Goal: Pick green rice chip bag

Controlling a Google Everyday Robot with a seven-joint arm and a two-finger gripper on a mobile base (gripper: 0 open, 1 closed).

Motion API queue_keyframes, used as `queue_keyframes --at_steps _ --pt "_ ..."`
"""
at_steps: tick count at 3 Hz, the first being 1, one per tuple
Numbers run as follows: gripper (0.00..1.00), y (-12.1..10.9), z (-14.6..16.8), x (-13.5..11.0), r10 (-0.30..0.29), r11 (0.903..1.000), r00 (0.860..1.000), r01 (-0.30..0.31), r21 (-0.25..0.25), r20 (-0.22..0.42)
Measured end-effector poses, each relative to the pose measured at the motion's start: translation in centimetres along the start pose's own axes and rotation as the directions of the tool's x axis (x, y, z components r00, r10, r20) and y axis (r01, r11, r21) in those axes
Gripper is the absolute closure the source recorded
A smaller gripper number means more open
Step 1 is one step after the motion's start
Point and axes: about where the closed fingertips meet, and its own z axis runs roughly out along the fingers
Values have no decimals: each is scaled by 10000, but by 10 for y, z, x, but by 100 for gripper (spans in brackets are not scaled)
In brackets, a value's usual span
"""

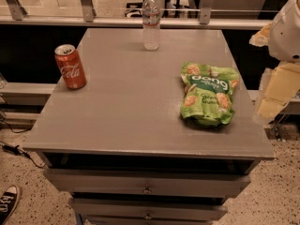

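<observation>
The green rice chip bag (pixel 207 94) lies flat on the right part of the grey table top (pixel 131 107). It is bright green, with white lettering on a dark-green band and pictures of round tan chips. My gripper (pixel 274 95) shows as pale yellowish blocks under a white arm housing at the right edge of the view. It is beyond the table's right edge, to the right of the bag and apart from it. It holds nothing that I can see.
A red Coca-Cola can (pixel 70 66) stands upright near the table's left edge. A clear water bottle (pixel 151 20) stands at the back middle. Drawers (pixel 147 187) sit below the front edge. A railing (pixel 117 21) runs behind the table. A black shoe (pixel 7 203) is on the floor at bottom left.
</observation>
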Motion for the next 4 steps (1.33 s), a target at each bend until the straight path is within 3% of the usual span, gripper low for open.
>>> queue_keyframes --at_steps 1,2,3,4 --pt "0 0 0 0 0 10000 10000 0 2 1" --pt "0 0 18 6 613 9980 9964 -602 -197 591" --pt "0 0 60 -1 1572 9858 9790 -1476 -801 1298" --pt "0 -4 107 -28 2236 9720 9431 -1971 -1278 2463"
